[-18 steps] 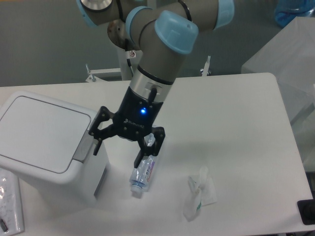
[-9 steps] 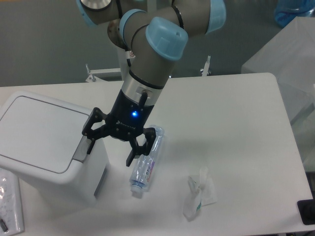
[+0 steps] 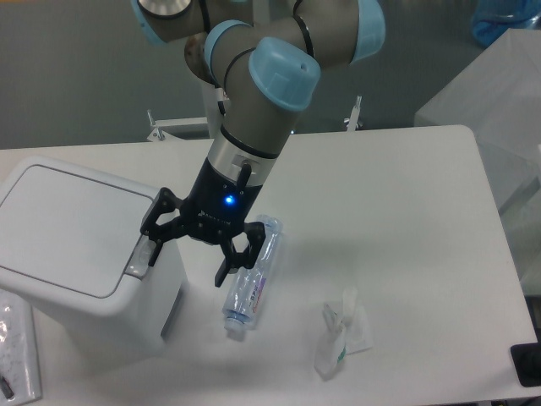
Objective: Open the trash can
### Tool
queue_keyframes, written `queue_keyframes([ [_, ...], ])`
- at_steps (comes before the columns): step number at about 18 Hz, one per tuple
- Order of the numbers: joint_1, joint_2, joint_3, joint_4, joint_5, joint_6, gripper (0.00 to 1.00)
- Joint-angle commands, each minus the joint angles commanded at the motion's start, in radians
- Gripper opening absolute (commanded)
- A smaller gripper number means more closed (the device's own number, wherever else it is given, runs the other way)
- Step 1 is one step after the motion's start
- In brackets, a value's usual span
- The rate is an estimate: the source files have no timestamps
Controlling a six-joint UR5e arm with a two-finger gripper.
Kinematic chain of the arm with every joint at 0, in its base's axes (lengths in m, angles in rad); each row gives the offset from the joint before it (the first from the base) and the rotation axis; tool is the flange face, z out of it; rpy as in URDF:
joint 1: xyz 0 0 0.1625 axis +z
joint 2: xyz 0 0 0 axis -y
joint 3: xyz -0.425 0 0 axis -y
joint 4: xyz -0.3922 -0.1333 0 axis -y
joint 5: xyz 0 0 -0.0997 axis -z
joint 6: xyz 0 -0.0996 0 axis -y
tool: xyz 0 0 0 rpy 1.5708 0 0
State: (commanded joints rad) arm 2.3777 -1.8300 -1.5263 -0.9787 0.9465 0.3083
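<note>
The trash can [image 3: 80, 245] is a boxy white bin at the left of the table, its flat lid [image 3: 72, 227] shut. A grey push-button strip [image 3: 142, 258] sits on its right rim. My gripper [image 3: 190, 262] is open and empty. Its left finger [image 3: 155, 251] hangs at the grey strip on the bin's right edge; whether it touches is unclear. Its right finger [image 3: 226, 269] is high above the table beside the bin.
A clear plastic water bottle [image 3: 251, 277] lies on the table right under the gripper's right side. A crumpled clear wrapper [image 3: 341, 334] lies further right. A tray-like object [image 3: 17, 355] shows at the bottom left corner. The table's right edge [image 3: 499, 228] is far off.
The gripper has moved left, from over the bottle to the bin's right rim. Since half a second ago it has barely moved. The lid stays shut.
</note>
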Motion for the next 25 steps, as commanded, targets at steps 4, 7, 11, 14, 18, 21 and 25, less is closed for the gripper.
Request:
queue_keyframes([
  [4,0.000,0.000,0.000,0.000,0.000,-0.002,1.00],
  [7,0.000,0.002,0.002,0.000,0.000,-0.002,1.00],
  [11,0.003,0.002,0.014,0.009,-0.002,0.005,1.00],
  [14,0.026,-0.002,0.017,0.060,0.000,0.038,1.00],
  [18,0.089,-0.009,0.014,0.077,0.006,0.136,1.00],
  [21,0.153,-0.025,-0.024,0.074,0.114,0.227,1.00],
  [25,0.195,-0.020,-0.089,0.081,0.270,0.406,1.00],
])
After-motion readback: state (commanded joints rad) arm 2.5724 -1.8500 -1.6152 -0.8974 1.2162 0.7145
